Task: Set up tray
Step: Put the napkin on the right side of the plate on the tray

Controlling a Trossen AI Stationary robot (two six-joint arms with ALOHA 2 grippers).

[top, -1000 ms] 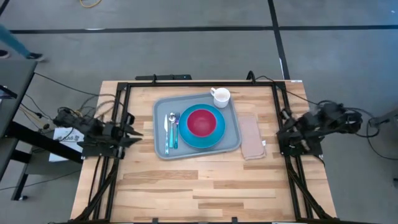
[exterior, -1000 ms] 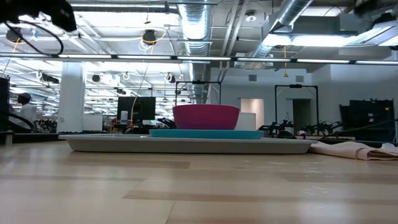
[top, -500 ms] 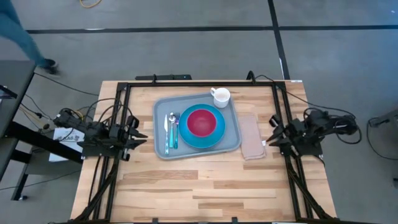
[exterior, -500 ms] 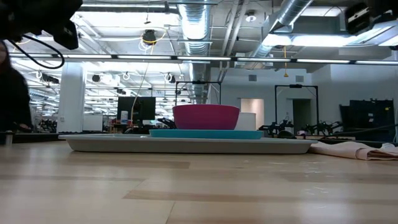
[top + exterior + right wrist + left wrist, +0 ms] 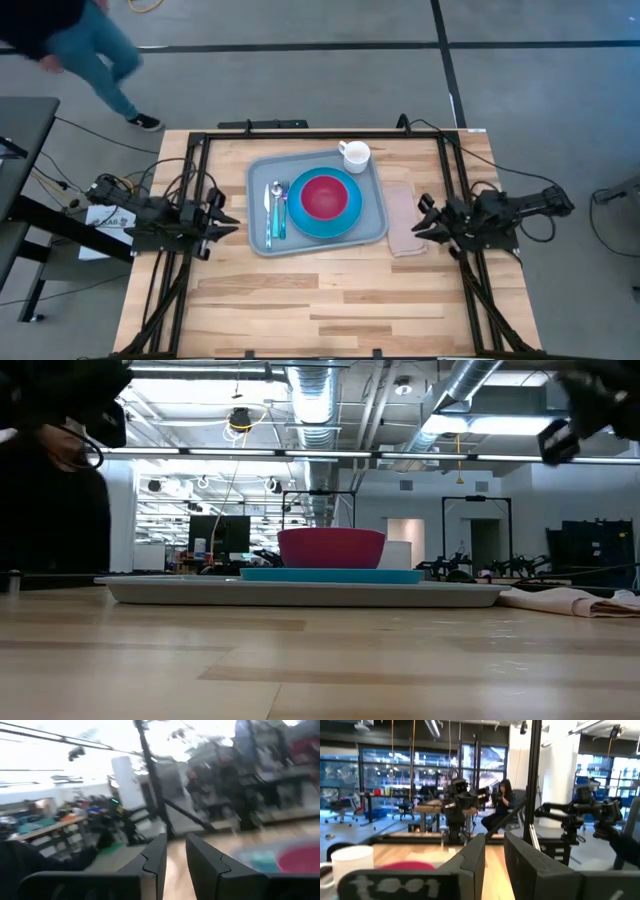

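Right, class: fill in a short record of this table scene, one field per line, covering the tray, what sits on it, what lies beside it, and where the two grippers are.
tray: tray, grey-blue, mid-table
on tray: blue plate under a red bowl; white cup at a far corner; cutlery left of the plate
beside tray: beige napkin, on the right
left gripper: left gripper, left of the tray, empty
right gripper: right gripper, by the napkin, empty

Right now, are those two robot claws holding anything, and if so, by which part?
Nothing is held. The left gripper hangs left of the tray, the right gripper over the napkin; a narrow empty gap shows between each one's fingers.
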